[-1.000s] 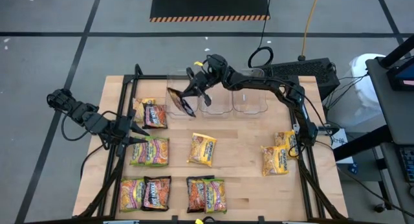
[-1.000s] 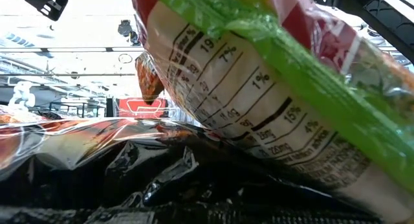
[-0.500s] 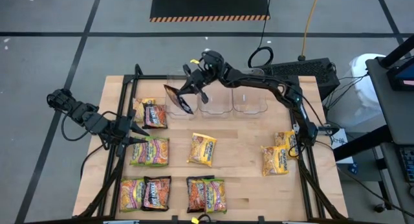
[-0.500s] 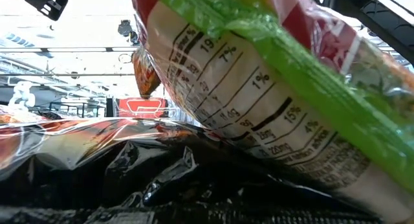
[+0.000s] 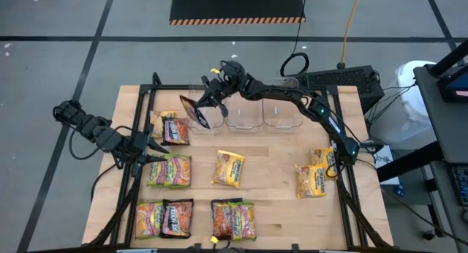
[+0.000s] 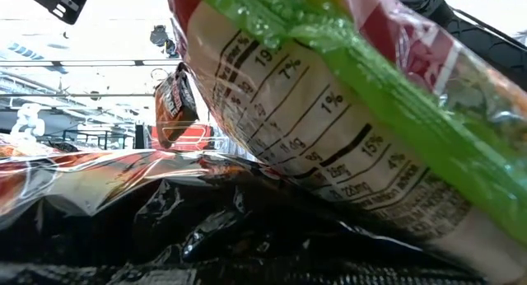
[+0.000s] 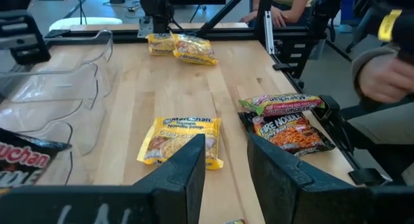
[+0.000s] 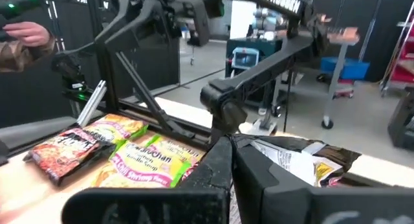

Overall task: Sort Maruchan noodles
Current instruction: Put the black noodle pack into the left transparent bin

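Left gripper (image 5: 152, 151) hovers at the table's (image 5: 274, 172) left edge, fingers apart and empty, beside the packets there. Farther right, the right gripper (image 5: 207, 103) is clamped on a black packet (image 5: 194, 112), carrying it in the air over the leftmost of three clear bins (image 5: 206, 112) at the far edge. The step in hand looks like dropping this packet; the next move calls for lowering over the correct bin and opening the fingers. The other packets lie scattered on the table. A yellow packet (image 7: 180, 140) reads "Maruchan Ramen Noodle Soup"; another (image 7: 290, 130) reads "Fire Noodle".
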Tool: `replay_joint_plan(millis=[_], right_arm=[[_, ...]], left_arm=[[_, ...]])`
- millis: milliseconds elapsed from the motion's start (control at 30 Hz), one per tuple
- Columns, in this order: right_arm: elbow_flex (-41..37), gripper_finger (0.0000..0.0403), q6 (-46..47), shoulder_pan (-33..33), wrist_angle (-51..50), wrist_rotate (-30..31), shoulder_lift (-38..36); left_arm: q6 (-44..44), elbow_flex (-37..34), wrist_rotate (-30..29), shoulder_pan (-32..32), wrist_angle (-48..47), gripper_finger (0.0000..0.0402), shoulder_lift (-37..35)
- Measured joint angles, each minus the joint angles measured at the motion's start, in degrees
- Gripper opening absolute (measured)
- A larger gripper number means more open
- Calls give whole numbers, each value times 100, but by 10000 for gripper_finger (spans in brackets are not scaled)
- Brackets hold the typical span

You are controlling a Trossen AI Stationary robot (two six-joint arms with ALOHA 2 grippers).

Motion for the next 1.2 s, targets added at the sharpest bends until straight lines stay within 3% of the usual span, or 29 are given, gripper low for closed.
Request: replay_joint_plan(millis=[433,600,867,1200], right_arm=[[2,0,-258,-17,-1491,-17,3],[2,0,-478,9,-1335,-24,4],[2,0,-412,44,-1284,-749,4],[0,0,-646,305,-1467,-1073,2]], left_arm=[[-46,0,22,-2,276,122,3],[-55,0,21,0,450,122,3],[-12,0,22,-1,541,122,3],[-10,0,22,0,543,122,3]])
